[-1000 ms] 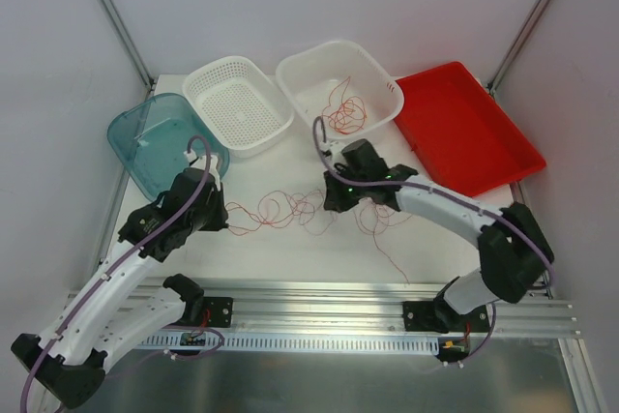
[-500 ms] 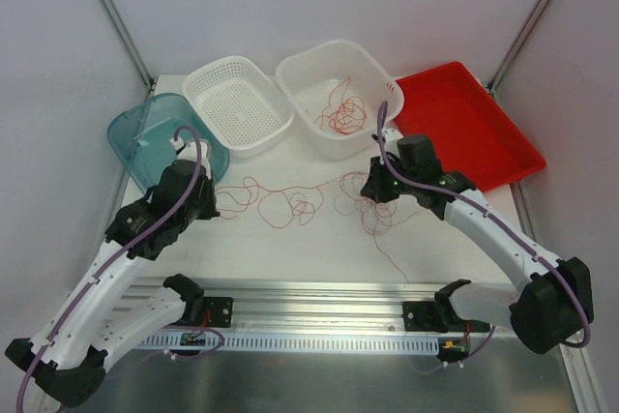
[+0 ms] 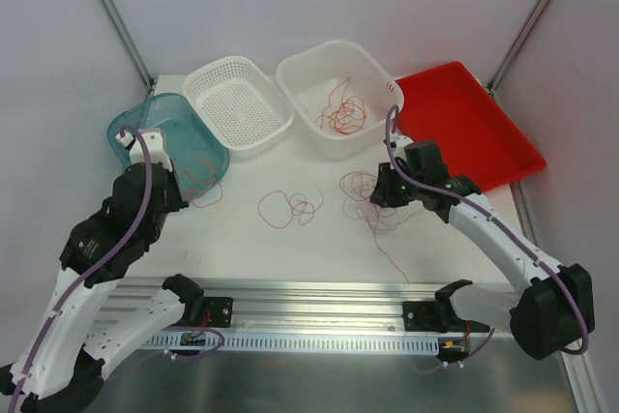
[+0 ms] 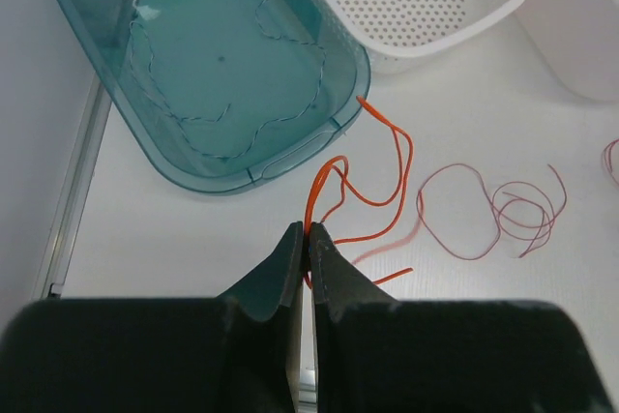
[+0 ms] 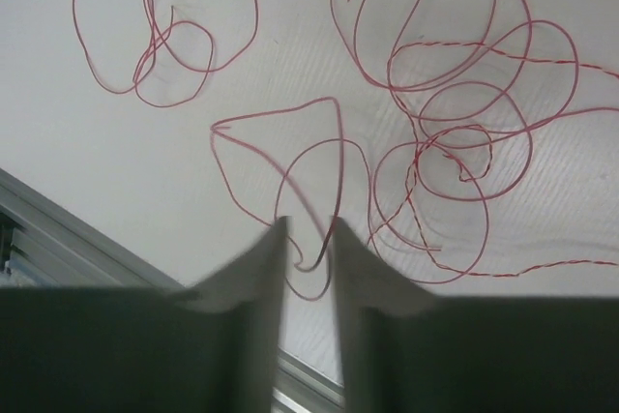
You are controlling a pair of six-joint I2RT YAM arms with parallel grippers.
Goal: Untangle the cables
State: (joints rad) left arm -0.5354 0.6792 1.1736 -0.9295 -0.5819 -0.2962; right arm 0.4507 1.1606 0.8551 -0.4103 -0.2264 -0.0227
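My left gripper is shut on a bright orange strand beside the teal bin; in the left wrist view the strand rises from between the closed jaws and loops over the table. My right gripper hangs over a tangle of red cables. In the right wrist view its jaws stand apart, with one thin strand passing between them. A separate loose loop lies in the middle of the table. More red strands lie in the white tub.
A white perforated basket stands between the teal bin and the white tub. A red tray stands at the back right. A thin twisted wire lies inside the teal bin. A metal rail runs along the near table edge.
My left arm has pulled back and left toward the teal bin with its strand. My right gripper has moved right. The wire chain between them has parted, leaving a loose loop mid-table.
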